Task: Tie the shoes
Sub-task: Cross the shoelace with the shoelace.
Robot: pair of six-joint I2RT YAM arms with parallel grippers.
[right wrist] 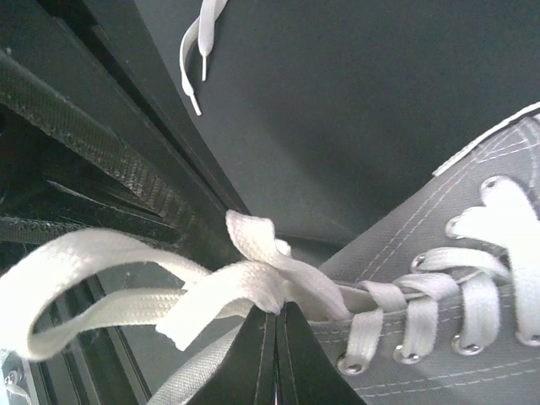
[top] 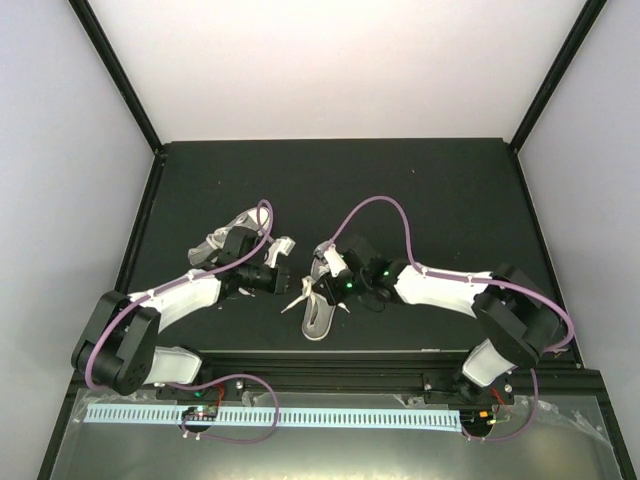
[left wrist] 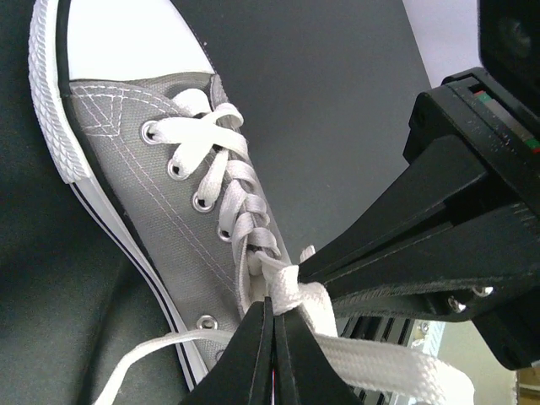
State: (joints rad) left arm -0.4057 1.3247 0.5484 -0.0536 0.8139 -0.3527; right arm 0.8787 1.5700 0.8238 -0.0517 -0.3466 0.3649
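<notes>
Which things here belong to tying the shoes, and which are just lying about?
Job: centre shoe, its white laces, left tool and right tool both shut on laces, second shoe.
Lying about: purple cables, white perforated strip.

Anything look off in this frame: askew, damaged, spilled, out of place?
Nothing looks damaged or spilled. The left gripper and right gripper are both shut on the laces of the middle shoe. Only the other shoe seems stray: off to the left, partly hidden behind the left arm.
</notes>
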